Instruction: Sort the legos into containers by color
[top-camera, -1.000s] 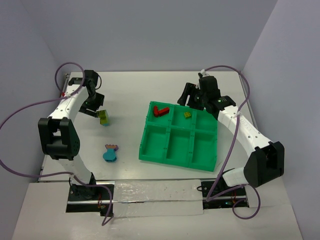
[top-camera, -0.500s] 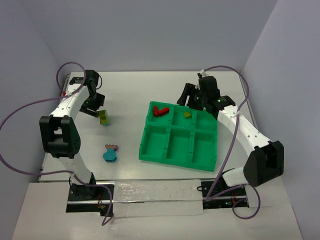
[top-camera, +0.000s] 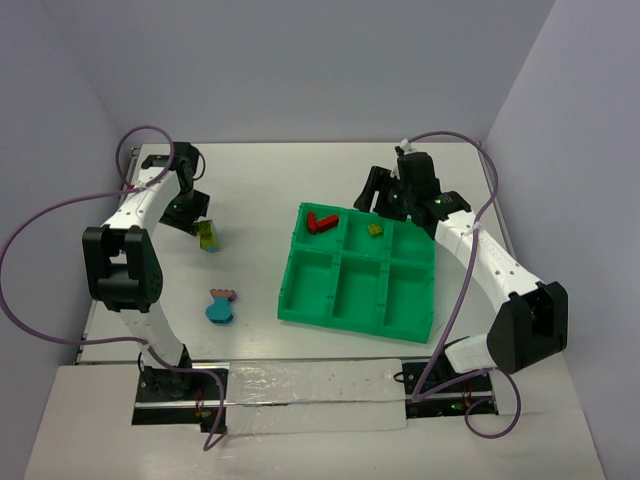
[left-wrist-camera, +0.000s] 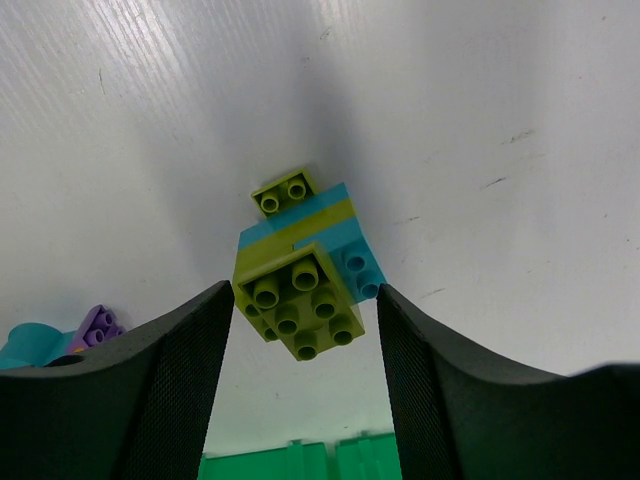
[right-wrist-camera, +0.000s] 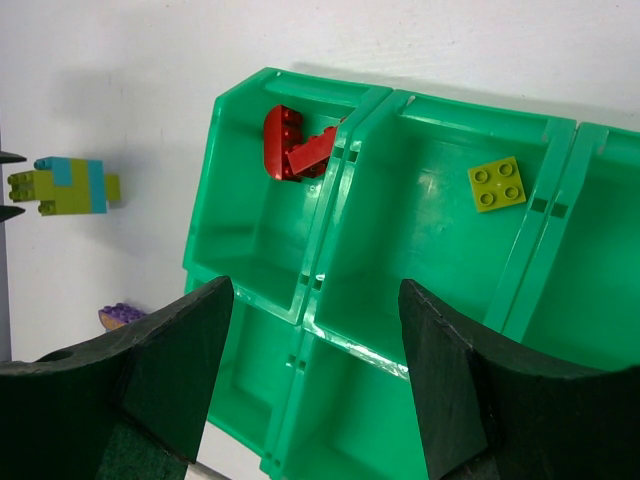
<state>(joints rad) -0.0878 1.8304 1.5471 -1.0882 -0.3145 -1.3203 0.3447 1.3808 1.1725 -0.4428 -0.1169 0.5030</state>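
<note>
The left gripper (left-wrist-camera: 305, 292) straddles the yellow-green and cyan lego cluster (left-wrist-camera: 300, 270) on the white table (left-wrist-camera: 480, 100) at frame centre; whether its jaws press it I cannot tell. A cyan-and-purple cluster (left-wrist-camera: 60, 335) lies apart at lower left. The right gripper (right-wrist-camera: 312, 292) hangs wide and empty over the green tray (right-wrist-camera: 330, 230), with red legos (right-wrist-camera: 290, 145) in the upper-left compartment and a yellow-green brick (right-wrist-camera: 497, 184) in the next.
</note>
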